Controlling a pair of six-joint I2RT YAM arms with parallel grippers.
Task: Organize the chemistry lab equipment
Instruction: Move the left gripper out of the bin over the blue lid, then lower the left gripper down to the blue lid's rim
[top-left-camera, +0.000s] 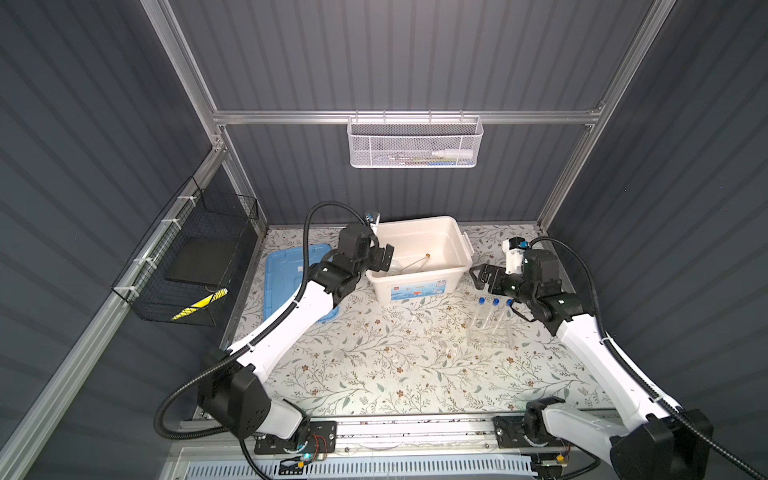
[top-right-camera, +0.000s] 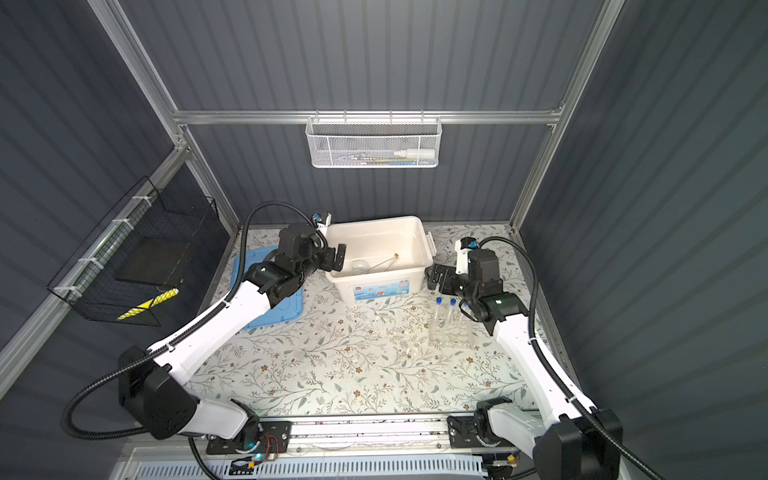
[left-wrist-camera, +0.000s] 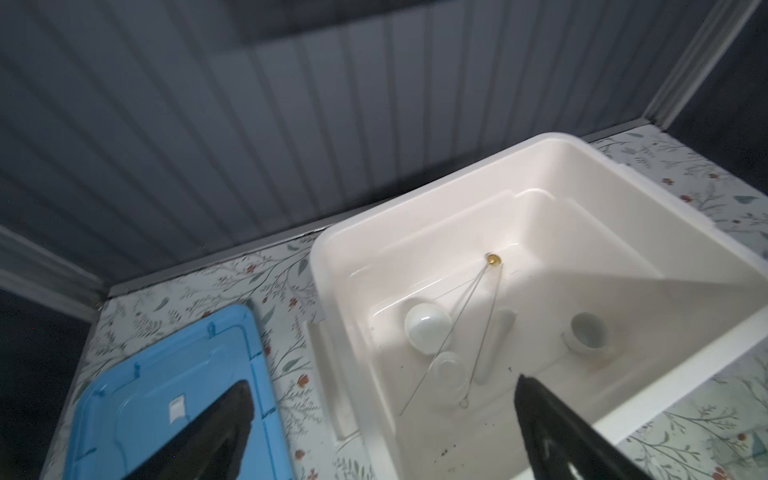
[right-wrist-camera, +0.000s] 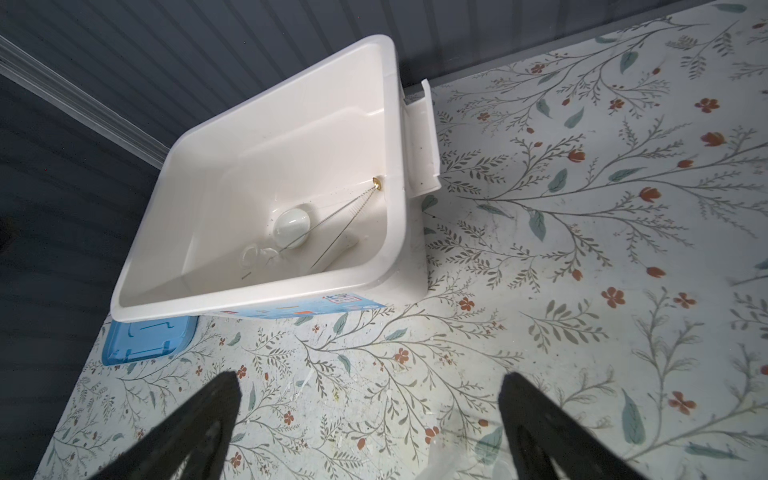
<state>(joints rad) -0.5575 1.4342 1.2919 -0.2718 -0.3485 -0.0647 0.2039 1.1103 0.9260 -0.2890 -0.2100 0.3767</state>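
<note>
Over the flowered table (top-left-camera: 374, 365), two robot arms flank an open white tub (top-left-camera: 380, 286) whose blue lid (top-left-camera: 286, 266) lies flat beside it. The left pincer (top-left-camera: 384, 259) hangs at the tub's left rim, jaws spread wide and holding nothing, its forearm stretched up from the near rail with the wrist turned inward. The right pincer (top-left-camera: 478, 277), equally wide and empty, hovers just off the tub's right wall, its wrist folded above the rack.

Inside the tub lie two small white bowls (left-wrist-camera: 428, 326), a small clear beaker (left-wrist-camera: 449, 368), a white pestle (left-wrist-camera: 494, 349) and thin long rods (left-wrist-camera: 446, 337) joined at a brass tip. Out on the table, three blue-capped test tubes (top-left-camera: 484, 316) stand upright in a clear plastic tube rack (top-left-camera: 490, 336), close under the right arm.

The tubes look light, slick and thin-walled, likely to slip or crack under a hard squeeze; a gentle hold on the upper body, just below the cap, seems safest. The rack appears light enough to skid or tip if a tube is drawn out at an angle.
</note>
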